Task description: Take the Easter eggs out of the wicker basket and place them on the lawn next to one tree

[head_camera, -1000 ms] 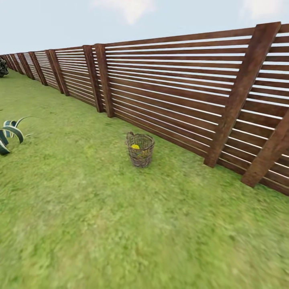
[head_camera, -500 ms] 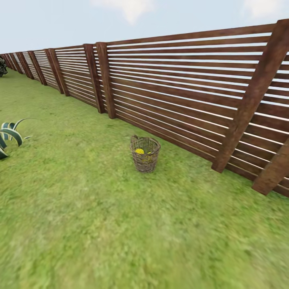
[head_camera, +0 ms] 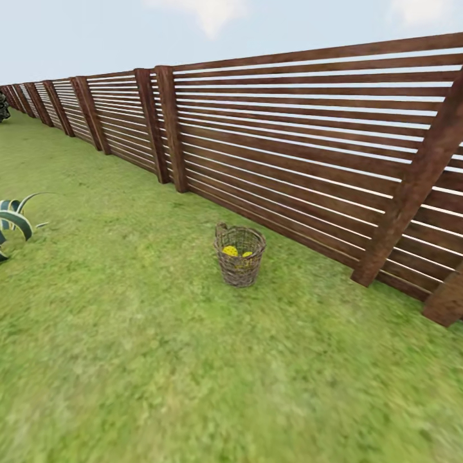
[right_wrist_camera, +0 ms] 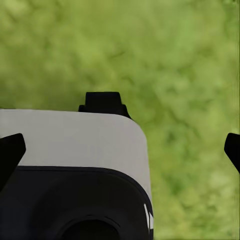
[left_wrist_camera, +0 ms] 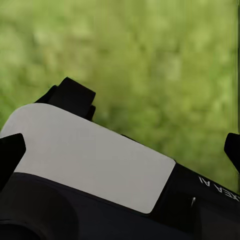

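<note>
The wicker basket (head_camera: 240, 256) stands upright on the lawn (head_camera: 128, 347), a short way in front of the brown slatted fence (head_camera: 289, 154). Inside it, yellow Easter eggs (head_camera: 230, 251) lie below the rim; how many I cannot tell. No tree is in view. My left gripper (left_wrist_camera: 121, 150) is open, its dark fingertips (left_wrist_camera: 10, 152) far apart above blurred grass. With nothing between its fingertips (right_wrist_camera: 10, 152), my right gripper (right_wrist_camera: 121, 150) also hangs open over grass. Both grippers are far from the basket.
The fence runs from the far left to the near right, with thick posts (head_camera: 411, 193) behind the basket. A striped-leaf plant (head_camera: 13, 218) grows at the left edge and a dark bush (head_camera: 3, 106) sits far off. Grass stretches wide between me and the basket.
The whole head view has shifted: the camera has moved closer to the basket, which now looks slightly larger and lower in the picture. The basket itself has not moved on the grass.
</note>
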Tool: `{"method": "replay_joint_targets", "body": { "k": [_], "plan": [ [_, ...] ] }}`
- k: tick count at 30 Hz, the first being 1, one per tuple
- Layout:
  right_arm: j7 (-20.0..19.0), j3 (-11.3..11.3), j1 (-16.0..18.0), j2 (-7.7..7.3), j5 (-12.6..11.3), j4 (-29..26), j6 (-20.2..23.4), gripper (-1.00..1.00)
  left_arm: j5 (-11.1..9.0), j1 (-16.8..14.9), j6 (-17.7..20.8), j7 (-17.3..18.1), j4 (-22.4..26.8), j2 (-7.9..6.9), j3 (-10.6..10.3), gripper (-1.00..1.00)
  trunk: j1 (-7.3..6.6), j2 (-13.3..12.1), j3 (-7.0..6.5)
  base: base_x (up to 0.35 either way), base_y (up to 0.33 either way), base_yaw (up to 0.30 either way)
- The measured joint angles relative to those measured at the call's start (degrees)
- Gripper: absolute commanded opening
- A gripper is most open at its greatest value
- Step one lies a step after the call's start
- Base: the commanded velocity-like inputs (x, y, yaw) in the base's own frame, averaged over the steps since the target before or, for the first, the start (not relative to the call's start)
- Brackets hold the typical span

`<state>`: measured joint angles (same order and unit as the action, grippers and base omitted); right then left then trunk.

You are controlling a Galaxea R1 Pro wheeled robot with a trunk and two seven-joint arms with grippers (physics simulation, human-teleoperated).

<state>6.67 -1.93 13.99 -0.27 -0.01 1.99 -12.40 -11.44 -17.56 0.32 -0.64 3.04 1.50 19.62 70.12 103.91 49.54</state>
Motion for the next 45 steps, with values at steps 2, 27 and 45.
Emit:
{"method": "replay_joint_targets", "body": {
  "k": [2,27,45],
  "plan": [
    [0.0,0.0,0.0,0.00,0.0,0.0,0.0,1.00,0.0,0.0,0.0,0.0,0.0,0.00,0.0,1.00,0.00,0.0,0.00,0.308,0.121,0.000],
    [-0.1,0.0,0.0,-0.17,0.0,0.0,0.0,1.00,0.0,0.0,0.0,0.0,0.0,-0.02,0.0,1.00,0.00,0.0,0.00,0.308,0.163,-0.204],
    [0.0,0.0,0.0,-0.09,0.0,0.0,0.0,1.00,0.0,0.1,0.0,0.0,0.0,0.00,0.0,1.00,0.00,0.0,0.67,0.308,0.193,-0.081]
  ]
}}
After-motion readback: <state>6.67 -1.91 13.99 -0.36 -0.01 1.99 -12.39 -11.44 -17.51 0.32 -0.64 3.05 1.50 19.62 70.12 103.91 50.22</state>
